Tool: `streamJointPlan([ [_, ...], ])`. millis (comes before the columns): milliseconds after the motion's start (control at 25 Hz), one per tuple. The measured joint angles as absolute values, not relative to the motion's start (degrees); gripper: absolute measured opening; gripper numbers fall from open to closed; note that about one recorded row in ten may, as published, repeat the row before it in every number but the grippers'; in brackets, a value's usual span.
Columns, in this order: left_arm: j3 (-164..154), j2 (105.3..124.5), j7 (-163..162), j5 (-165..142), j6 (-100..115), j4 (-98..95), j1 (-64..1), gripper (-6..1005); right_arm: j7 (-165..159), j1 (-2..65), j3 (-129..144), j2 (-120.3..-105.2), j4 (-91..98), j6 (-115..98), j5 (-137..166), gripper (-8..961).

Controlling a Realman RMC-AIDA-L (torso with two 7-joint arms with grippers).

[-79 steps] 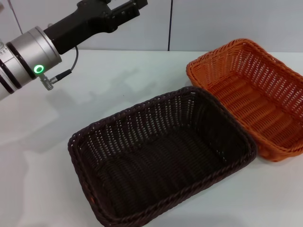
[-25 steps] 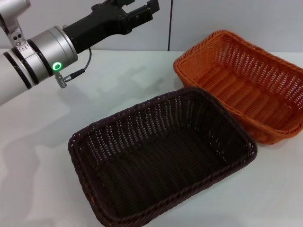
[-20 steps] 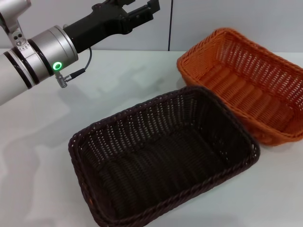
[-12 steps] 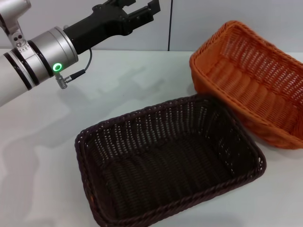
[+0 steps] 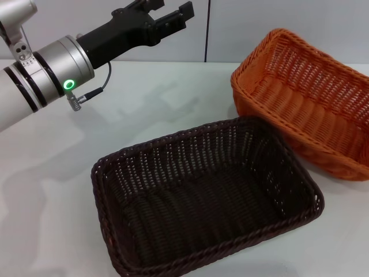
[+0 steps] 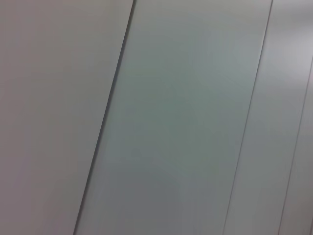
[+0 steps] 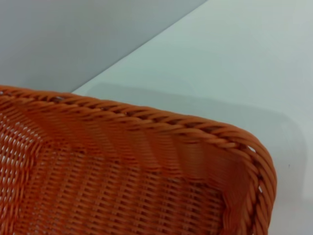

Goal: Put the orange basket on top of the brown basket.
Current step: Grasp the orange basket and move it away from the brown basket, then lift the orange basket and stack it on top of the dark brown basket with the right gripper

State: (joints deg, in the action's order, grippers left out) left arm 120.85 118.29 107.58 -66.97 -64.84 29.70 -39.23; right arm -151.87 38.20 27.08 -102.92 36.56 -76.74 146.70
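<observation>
The orange basket is at the right of the head view, tilted with its left end raised, its lower long side just behind the brown basket's far right corner. The right wrist view shows its braided rim and a corner close up. The brown basket lies flat on the white table in the middle, open side up and empty. My left gripper is raised at the upper left, open and empty, far from both baskets. My right gripper does not show in any view.
The left arm's silver and black wrist, with a green light, reaches over the table's left side. A grey panelled wall stands behind the table and fills the left wrist view.
The orange basket has tilted up at its left end and shifted to the right. The brown basket has slid slightly to the right. The left arm has barely moved.
</observation>
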Motion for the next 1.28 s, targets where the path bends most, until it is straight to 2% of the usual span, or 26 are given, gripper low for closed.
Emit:
streamJointPlan([
  [400, 120.9, 118.24, 107.6, -67.0, -64.9, 29.7, -39.2, 859, -150.2, 37.2, 26.9, -103.44, 36.9, -73.5, 141.1, 210],
  [720, 121.6, 118.14, 107.6, -66.9, -64.7, 29.8, -39.2, 859, -144.3, 33.9, 26.9, -103.65, 37.2, -70.5, 128.2, 207],
  [880, 122.0, 118.11, 107.5, -66.7, -64.7, 30.1, -39.0, 859, -139.4, 31.8, 26.9, -104.39, 37.5, -68.8, 119.2, 204],
  [1280, 122.3, 118.14, 107.2, -66.2, -64.8, 30.2, -38.8, 859, -137.3, 30.8, 26.4, -104.88, 39.4, -68.4, 116.0, 209],
])
